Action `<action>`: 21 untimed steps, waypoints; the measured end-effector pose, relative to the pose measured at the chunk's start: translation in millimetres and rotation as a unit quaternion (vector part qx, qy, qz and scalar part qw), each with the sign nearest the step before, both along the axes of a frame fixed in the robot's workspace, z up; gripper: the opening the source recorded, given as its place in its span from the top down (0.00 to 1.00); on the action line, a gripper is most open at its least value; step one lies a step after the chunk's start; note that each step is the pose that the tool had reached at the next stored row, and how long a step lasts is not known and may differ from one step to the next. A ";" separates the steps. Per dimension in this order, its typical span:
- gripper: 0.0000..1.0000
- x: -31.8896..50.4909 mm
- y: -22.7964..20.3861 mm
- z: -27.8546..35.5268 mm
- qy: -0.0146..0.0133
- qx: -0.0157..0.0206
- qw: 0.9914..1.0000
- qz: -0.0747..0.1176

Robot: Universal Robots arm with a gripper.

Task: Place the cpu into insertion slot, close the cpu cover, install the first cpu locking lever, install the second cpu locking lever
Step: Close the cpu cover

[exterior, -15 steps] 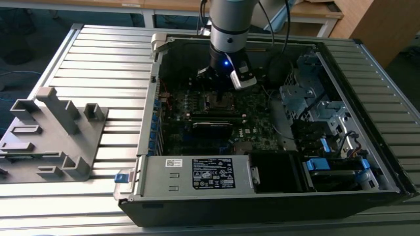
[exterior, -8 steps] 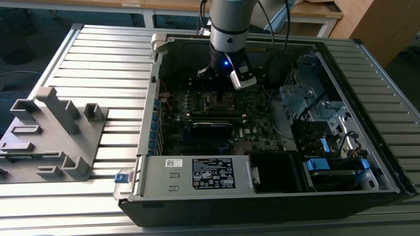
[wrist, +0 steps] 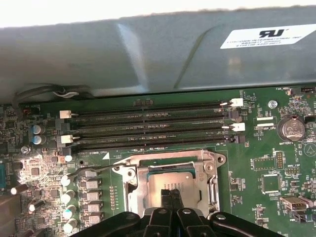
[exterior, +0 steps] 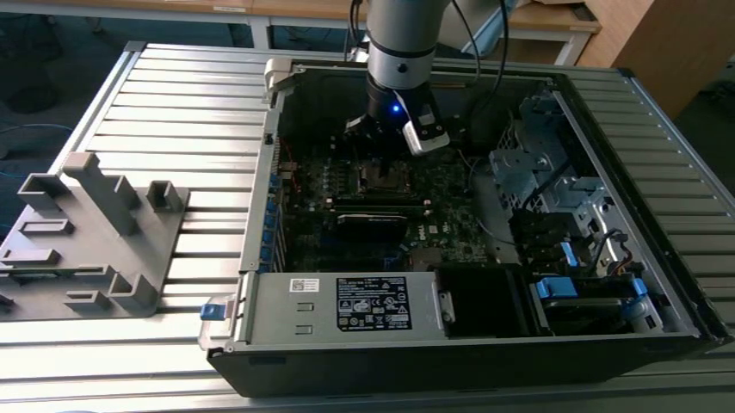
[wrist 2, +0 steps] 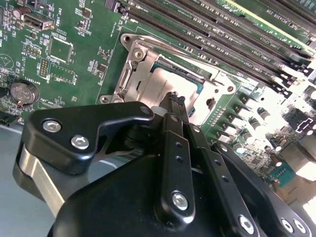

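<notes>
The cpu lies flat in the insertion slot on the green motherboard, its dull silver top showing. The cpu cover, a shiny silver frame, lies down around it with the chip in its window. My gripper is shut, its two black fingertips pressed together just over the middle of the cpu, nothing between them. In the second wrist view the gripper sits over the cpu and cover. A thin metal lever sticks out beside the socket. In the exterior view the gripper hangs above the slot.
Several long black memory slots run beside the socket. The grey case wall rises behind them. The drive cage and power supply bound the motherboard. A grey fixture stands on the slatted table at the exterior view's left.
</notes>
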State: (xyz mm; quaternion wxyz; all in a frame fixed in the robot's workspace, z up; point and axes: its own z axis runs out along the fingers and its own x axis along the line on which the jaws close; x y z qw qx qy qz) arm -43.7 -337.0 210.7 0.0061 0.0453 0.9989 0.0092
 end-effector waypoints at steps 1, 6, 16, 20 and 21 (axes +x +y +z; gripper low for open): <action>0.89 0.0 0.0 0.0 0.000 0.000 1.000 0.000; 0.89 0.0 0.0 0.6 0.000 0.000 1.000 0.000; 0.89 0.0 0.0 3.2 0.000 0.000 1.000 0.000; 0.89 -0.5 0.0 3.3 0.000 0.000 1.000 0.000; 0.89 -1.5 0.0 3.2 0.000 0.000 1.000 0.000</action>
